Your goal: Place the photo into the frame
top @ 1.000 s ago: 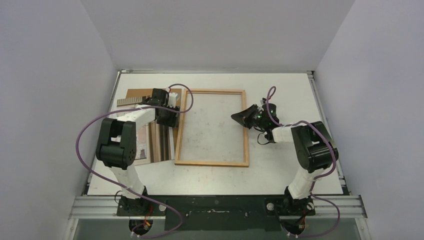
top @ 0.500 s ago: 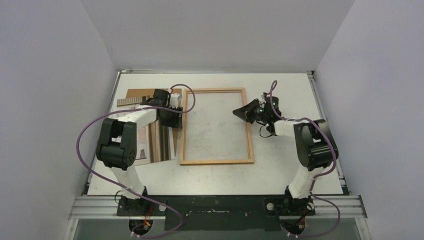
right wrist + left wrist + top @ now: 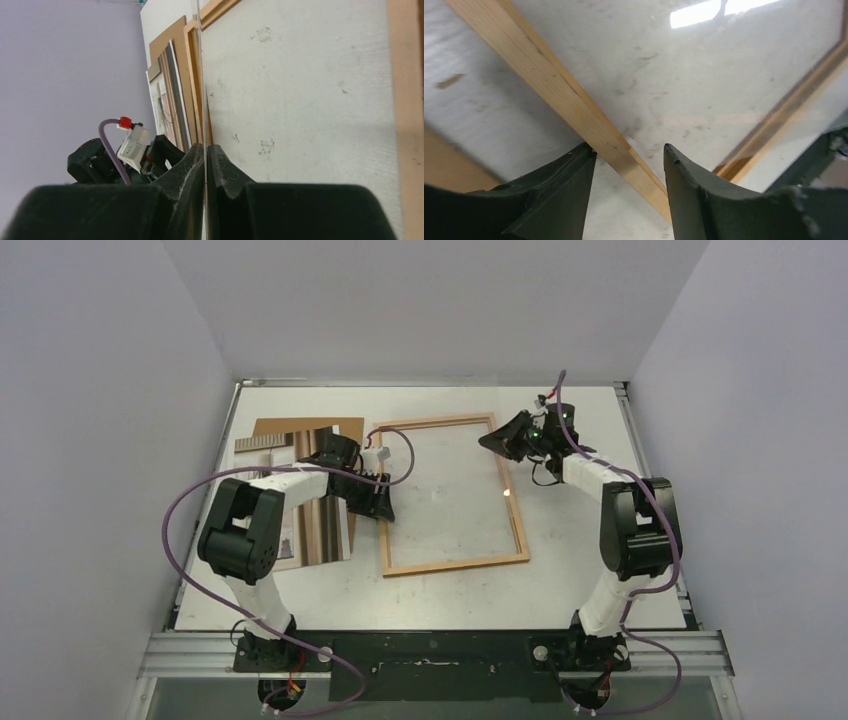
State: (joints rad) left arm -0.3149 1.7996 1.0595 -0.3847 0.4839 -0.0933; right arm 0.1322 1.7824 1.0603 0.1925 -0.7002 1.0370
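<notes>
Straddling the frame [image 3: 455, 566]'s left rail with left hand [image 3: 380, 503] parted, pinching a clear pane's edge in right hand [image 3: 497, 439], with photo [image 3: 325, 530] lengthwise just left, nearer left hand.

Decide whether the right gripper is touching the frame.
Not touching. In the right wrist view the right gripper is pinched shut on a thin edge of a clear pane above the frame, with no gap showing between fingers and edge.
</notes>
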